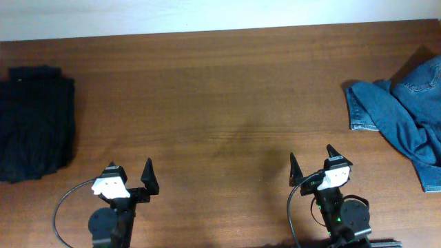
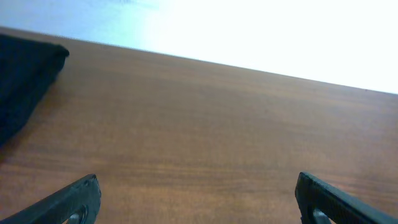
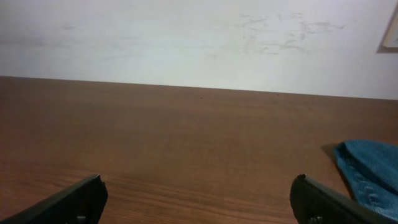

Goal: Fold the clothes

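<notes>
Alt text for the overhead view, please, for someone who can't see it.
Two robot arms sit at the near edge of a wooden table, left gripper and right gripper both open and empty. A black garment lies in a compact pile at the table's far left; a crumpled blue denim garment lies at the far right.

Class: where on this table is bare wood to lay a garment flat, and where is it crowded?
The whole middle of the table is free, bordered by the black clothes at the left end, the blue jeans at the right end, and the open left gripper and right gripper at the near edge. Crowded: only those two ends.
</notes>
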{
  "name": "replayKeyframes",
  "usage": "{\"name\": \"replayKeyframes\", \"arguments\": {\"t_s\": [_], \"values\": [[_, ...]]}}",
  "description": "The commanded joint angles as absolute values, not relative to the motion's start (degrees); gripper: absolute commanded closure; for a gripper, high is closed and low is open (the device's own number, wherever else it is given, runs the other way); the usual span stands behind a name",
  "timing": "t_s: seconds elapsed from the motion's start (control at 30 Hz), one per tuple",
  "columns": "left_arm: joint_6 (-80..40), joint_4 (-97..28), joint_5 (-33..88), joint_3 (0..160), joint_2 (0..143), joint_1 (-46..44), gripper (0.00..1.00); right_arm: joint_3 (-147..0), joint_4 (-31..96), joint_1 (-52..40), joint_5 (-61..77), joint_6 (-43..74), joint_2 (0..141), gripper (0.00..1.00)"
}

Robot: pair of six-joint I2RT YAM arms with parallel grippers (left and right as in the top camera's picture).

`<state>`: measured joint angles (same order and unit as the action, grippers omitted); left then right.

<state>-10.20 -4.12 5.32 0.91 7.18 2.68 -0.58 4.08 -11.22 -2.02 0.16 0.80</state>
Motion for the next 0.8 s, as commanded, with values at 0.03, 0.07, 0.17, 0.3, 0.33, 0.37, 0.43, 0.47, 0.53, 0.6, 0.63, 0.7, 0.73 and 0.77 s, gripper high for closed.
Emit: {"name": "replayKeyframes", "arguments": {"t_s": [0.03, 0.07, 0.17, 0.3, 0.33, 0.37, 0.43, 0.47, 0.53, 0.6, 0.63, 0.7, 0.73, 0.77], "values": [[-9.28, -4.16, 4.67, 0.47, 4.62, 2.37, 0.01, -0.32, 4.51, -10.74, -1.93, 0.23, 0.21, 0.01], [-9.30, -4.14, 4.69, 0.47, 4.23, 2.37, 0.01, -0.32, 4.51, -10.74, -1.93, 0.23, 0.21, 0.01], [-9.30, -4.14, 4.67, 0.47, 2.61, 2.04, 0.01, -0.32, 4.51, -10.74, -1.93, 0.23, 0.21, 0.01], [-9.28, -4.03, 4.69, 0.47, 0.25, 0.71, 0.00, -0.32, 4.54, -10.74, -1.93, 0.23, 0.21, 0.01], [-9.30, -4.16, 4.67, 0.49, 0.30, 0.54, 0.01, -0.32, 4.51, -10.74, -1.93, 0.23, 0.21, 0.01], [-9.30, -4.12, 4.69, 0.49, 0.30, 0.47, 0.01, -0.32, 4.51, -10.74, -1.93, 0.23, 0.21, 0.01], [-9.30, -4.12, 4.69, 0.49, 0.30, 0.47, 0.01, -0.32, 4.54, -10.74, -1.93, 0.25, 0.21, 0.01], [-9.30, -4.14, 4.67, 0.49, 0.30, 0.47, 0.01, -0.32, 4.51, -10.74, -1.93, 0.23, 0.21, 0.01], [-9.30, -4.12, 4.69, 0.49, 0.30, 0.47, 0.01, -0.32, 4.54, -10.74, -1.93, 0.25, 0.21, 0.01], [-9.30, -4.14, 4.69, 0.49, 0.30, 0.47, 0.00, -0.32, 4.51, -10.74, -1.93, 0.25, 0.21, 0.01], [-9.30, -4.12, 4.69, 0.49, 0.30, 0.47, 0.01, -0.32, 4.51, -10.74, -1.93, 0.25, 0.21, 0.01], [-9.30, -4.12, 4.69, 0.47, 0.30, 0.47, 0.01, -0.32, 4.54, -10.74, -1.93, 0.23, 0.21, 0.01], [-9.30, -4.12, 4.69, 0.49, 0.30, 0.47, 0.01, -0.32, 4.51, -10.74, -1.93, 0.25, 0.21, 0.01], [-9.30, -4.12, 4.69, 0.49, 0.30, 0.47, 0.01, -0.32, 4.51, -10.74, -1.93, 0.25, 0.21, 0.01]]}}
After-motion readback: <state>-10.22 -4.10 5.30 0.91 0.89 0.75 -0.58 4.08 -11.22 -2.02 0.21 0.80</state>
